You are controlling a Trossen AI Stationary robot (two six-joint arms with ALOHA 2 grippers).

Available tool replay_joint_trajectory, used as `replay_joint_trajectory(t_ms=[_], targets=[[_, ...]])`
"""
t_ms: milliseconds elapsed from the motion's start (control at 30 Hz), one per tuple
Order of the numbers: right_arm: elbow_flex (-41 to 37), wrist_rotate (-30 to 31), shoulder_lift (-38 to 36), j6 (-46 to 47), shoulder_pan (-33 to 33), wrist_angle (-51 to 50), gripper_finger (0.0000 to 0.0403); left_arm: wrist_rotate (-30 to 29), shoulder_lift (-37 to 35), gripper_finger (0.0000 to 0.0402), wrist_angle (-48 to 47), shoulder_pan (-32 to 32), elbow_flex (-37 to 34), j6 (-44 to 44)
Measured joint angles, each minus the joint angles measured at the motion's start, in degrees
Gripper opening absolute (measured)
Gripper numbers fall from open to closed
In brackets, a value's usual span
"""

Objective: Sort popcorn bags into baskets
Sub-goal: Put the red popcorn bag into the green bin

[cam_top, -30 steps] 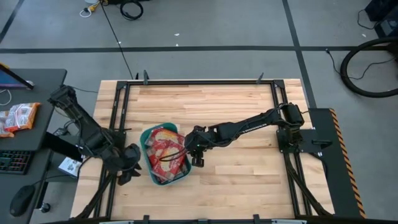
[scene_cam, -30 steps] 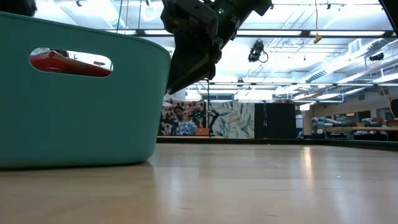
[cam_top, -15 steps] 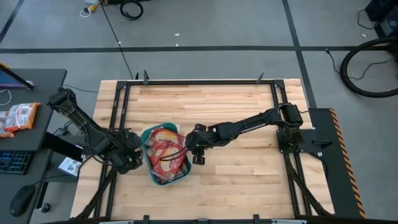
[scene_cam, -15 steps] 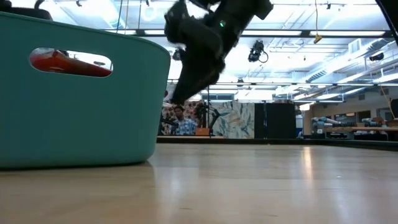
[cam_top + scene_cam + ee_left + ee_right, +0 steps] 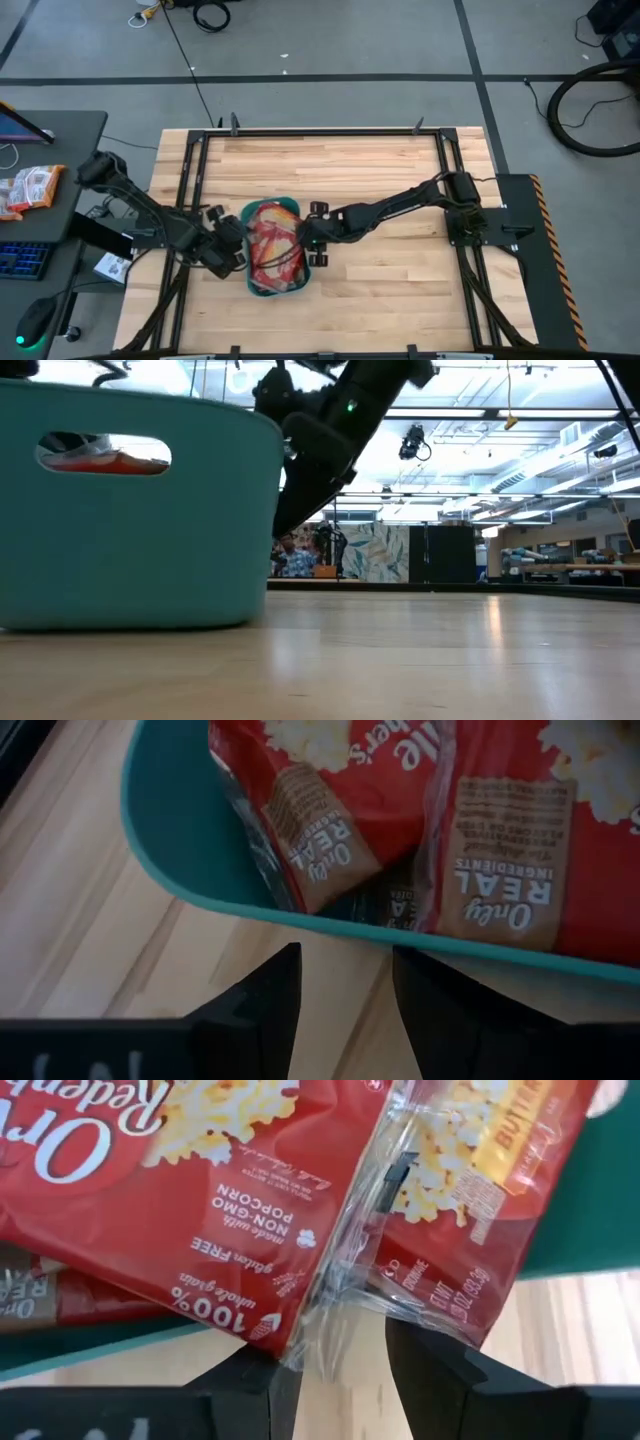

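The wooden surface [image 5: 380,180] was seen from above inside a black frame, with both dark arms reaching in toward its near-left part. The teal basket [image 5: 262,291] was set there on the wood, a little askew, with its handle slot [image 5: 103,452] facing the low camera. It was piled full of red popcorn bags [image 5: 272,245]; several were stacked and overlapping, and some edges stood above the rim. A strip of red was visible through the slot.

The left gripper [image 5: 232,250] was placed just beside the basket's left long wall. Its fingers [image 5: 262,1000] were spread apart with nothing between them; bare wood, the teal rim [image 5: 300,905] and the red bags were seen ahead of them.

The right gripper [image 5: 316,238] was placed at the basket's right wall, angled down beside it in the low view. Its fingers [image 5: 440,1365] were held apart, and the crimped clear edge of one bag [image 5: 330,1315] hung over the rim into the gap between them. That edge was not pinched.

An orange-and-white packet [image 5: 30,188] was lying on the side desk [image 5: 60,125] at far left.
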Motion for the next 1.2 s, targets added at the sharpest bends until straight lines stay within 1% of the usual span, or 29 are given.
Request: replay_joint_trajectory(t_ms=[133,200,300,367,500,633,800,900,1067,1133,1200], targets=[[3.2,2.3,0.0,1.9,1.7,-6.7,0.0148,0.1,1.6,0.0164,6.9,2.3,0.0,6.5],[4.8,2.1,0.0,2.9,2.4,-9.1,0.0148,0.5,2.0,0.0164,9.6,3.4,-0.1,9.4],[5.7,1.3,0.0,3.1,3.2,-10.1,0.0148,1.8,2.5,0.0164,12.2,5.2,-0.1,12.2],[5.8,1.5,0.0,3.4,3.4,-11.5,0.0148,2.4,2.6,0.0164,12.9,6.0,-0.1,12.7],[6.0,-1.8,0.0,9.1,3.1,-17.0,0.0148,2.4,2.6,0.0164,13.7,6.4,0.0,12.2],[6.3,1.7,-0.3,10.4,3.2,-22.9,0.0148,2.2,2.7,0.0164,14.2,6.4,0.0,12.2],[6.3,0.8,-0.3,12.3,2.6,-27.1,0.0148,2.7,2.7,0.0164,14.8,6.4,0.0,12.7],[6.5,0.9,-0.3,12.8,2.7,-27.8,0.0148,3.3,2.7,0.0164,14.8,6.4,0.0,12.7],[9.8,1.7,-0.3,11.2,3.4,-27.2,0.0148,3.5,2.7,0.0164,14.7,6.4,0.0,12.8],[10.9,1.1,-0.3,9.8,3.5,-25.2,0.0148,3.5,2.7,0.0164,14.7,6.4,0.0,12.9],[11.1,-1.0,-0.3,8.0,3.5,-21.2,0.0148,3.6,2.7,0.0164,14.6,6.4,0.0,12.9]])
